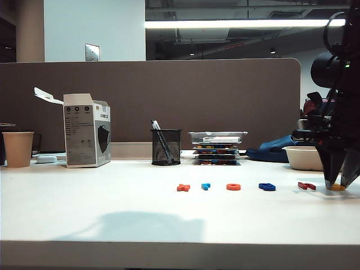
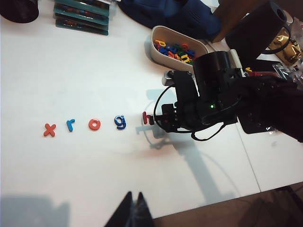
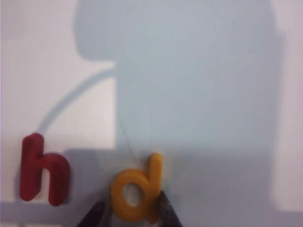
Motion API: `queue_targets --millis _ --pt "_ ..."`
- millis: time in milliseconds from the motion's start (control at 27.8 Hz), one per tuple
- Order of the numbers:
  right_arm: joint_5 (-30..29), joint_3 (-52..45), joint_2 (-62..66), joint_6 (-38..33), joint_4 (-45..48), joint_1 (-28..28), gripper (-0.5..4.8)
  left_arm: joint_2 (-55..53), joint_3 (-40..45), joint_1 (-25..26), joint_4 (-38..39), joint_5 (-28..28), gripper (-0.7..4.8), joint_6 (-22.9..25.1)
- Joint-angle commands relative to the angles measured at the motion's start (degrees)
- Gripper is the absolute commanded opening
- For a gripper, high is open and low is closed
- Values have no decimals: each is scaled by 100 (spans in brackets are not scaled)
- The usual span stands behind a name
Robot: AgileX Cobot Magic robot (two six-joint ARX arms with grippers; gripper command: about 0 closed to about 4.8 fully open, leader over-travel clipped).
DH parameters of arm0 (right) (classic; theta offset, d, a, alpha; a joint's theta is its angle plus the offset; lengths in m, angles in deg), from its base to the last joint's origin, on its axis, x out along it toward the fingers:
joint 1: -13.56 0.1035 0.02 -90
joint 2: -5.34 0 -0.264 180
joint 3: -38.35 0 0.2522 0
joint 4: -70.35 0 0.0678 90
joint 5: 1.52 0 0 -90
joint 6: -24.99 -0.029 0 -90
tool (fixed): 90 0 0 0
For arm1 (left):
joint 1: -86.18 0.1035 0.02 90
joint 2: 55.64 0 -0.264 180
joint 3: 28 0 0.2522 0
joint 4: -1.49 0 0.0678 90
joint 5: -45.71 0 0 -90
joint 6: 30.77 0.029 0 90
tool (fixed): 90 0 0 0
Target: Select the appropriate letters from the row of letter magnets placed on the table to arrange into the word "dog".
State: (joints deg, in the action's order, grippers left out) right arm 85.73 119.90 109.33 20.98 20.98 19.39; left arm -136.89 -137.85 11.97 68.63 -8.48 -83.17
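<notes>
While our right hand (image 3: pixel 130 215) stands narrow astride the yellow plastic letter "d" (image 3: pixel 136 191) on the white tabletop (image 1: pixel 112 208), the left hand (image 2: pixel 134 210) waiting shut, a skewed pinch could flick it away.

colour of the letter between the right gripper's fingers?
Yellow: the "d", with the right gripper around it. Clearest in the right wrist view.

Table (image 1: pixel 84 208): smooth, matt white top. Yellow letter (image 3: pixel 137 189) and dark red letter (image 3: pixel 42 172): smooth, slightly glossy plastic. Pen cup (image 1: pixel 166 147): black wire mesh. Cup (image 1: pixel 18 148): matt brown paper. Box (image 1: pixel 84 132): printed cardboard.
</notes>
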Motion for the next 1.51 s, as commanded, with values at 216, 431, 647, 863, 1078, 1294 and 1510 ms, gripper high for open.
queue_targets --millis 216,431,647,863,1078,1294,1510 --pt "-125 -83 94 -26 -212 15 104 13 -11 4 -31 17 -6 9" --pt "-127 -83 94 -31 -592 15 103 13 -11 4 -31 17 -6 9" --pt "-125 -83 90 -107 -1014 15 103 15 -11 4 -31 17 -6 11" --pt "-149 -83 57 -240 -1360 35 103 13 -11 4 -31 17 -6 9" --pt "-297 -83 57 -278 -1631 184 103 13 -11 4 -31 17 -6 11" --pt "-511 -83 57 -540 -1572 713 103 13 -11 4 -31 17 -6 9" --pt "-870 -83 59 -868 -1368 1163 103 13 -11 4 -31 17 -6 9"
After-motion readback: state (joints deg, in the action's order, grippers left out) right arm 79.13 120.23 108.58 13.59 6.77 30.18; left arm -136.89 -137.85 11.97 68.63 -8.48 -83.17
